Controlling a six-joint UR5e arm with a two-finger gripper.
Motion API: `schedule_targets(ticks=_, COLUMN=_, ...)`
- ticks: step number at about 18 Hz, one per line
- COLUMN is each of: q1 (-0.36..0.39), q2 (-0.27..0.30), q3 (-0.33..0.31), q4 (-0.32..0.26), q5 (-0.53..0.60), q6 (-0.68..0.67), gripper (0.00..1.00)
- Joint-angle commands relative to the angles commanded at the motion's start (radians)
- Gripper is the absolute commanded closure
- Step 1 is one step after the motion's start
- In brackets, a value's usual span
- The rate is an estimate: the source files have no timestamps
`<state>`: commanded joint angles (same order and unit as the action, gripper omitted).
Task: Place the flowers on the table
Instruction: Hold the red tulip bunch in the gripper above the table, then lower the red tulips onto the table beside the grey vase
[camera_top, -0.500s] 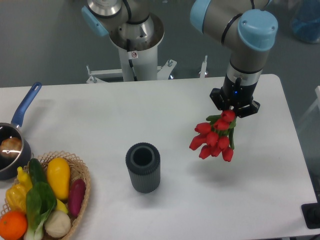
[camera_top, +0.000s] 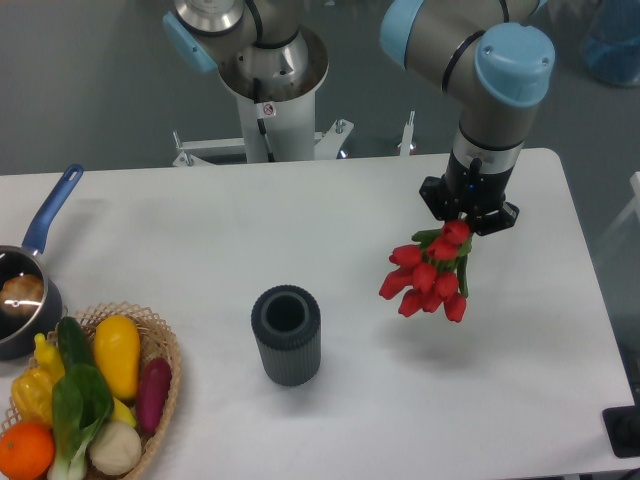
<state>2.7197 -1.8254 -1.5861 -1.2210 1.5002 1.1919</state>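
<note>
Next to nothing has moved since half a second ago: the arm and the flowers (camera_top: 428, 272) sit where they were, give or take a hair. My end effector (camera_top: 468, 214) is closed on the stems, buds hanging down and a little to the left, over the right part of the tabletop (camera_top: 200, 230). I can't tell from this view how far the buds are above the surface; a soft shadow lies just under and beside them, so I judge they are not down yet.

To do this step well, I would lower slowly and let the buds touch first, then tilt or slide so the bunch lies on its side instead of crushing the heads. I'd open only once the weight is on the tabletop.

Room is fair. The dark vase (camera_top: 286, 334) stands well apart to the left, and the basket (camera_top: 165, 350) and pan (camera_top: 25, 290) are at the far left edge. The right edge is the nearer limit, so I'd lay the stems toward the middle, not outward. The front edge is well clear of the bunch.
</note>
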Motion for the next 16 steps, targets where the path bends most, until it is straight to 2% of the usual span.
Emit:
schedule_targets(ticks=4, q1=-0.015, q2=-0.011, q3=-0.023, q4=0.008, q5=0.000, q6=-0.003, gripper=1.00)
schedule_targets(ticks=7, q1=-0.034, q2=-0.023, q3=-0.067, q4=0.014, q5=0.002, q6=-0.006, gripper=0.82)
schedule_targets(ticks=8, q1=-0.035, q2=-0.025, q3=-0.075, q4=0.015, q5=0.008, q6=-0.006, gripper=0.70)
schedule_targets(ticks=9, q1=-0.037, q2=-0.028, q3=-0.080, q4=0.017, q5=0.015, q6=-0.006, gripper=0.42)
schedule_targets(ticks=10, q1=-0.043, q2=-0.034, q3=-0.084, q4=0.018, q5=0.015, q6=-0.008, gripper=0.00)
schedule_targets(ticks=16, q1=-0.045, q2=-0.034, q3=-0.077, q4=0.029, q5=0.015, q6=-0.005, gripper=0.00)
